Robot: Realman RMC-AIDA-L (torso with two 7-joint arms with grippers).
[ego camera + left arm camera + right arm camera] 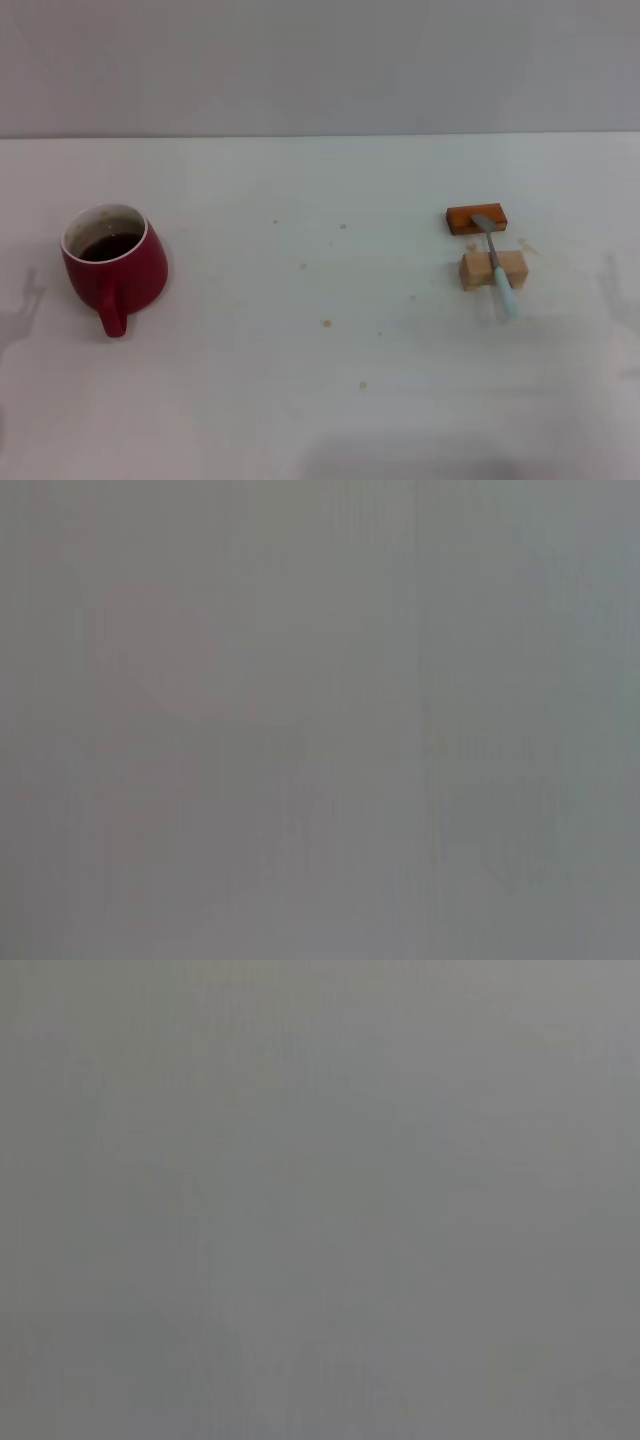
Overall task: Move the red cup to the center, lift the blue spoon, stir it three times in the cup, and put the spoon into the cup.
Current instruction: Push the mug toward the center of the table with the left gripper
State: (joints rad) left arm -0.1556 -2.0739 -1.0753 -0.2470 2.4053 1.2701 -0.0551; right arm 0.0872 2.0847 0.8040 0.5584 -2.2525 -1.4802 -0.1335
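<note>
Red cup (113, 262) is seen upright at the table's (320, 400) left side: rounded dark red body, white inner rim, dark liquid inside, loop handle turned toward the robot. Blue spoon (495, 262) is laid across two blocks at right: grey bowl on the orange-brown block (476, 217), pale blue handle over the wooden block (492, 270), long axis near-to-far, handle end nearest. No gripper is shown; finger state cannot be told.
</note>
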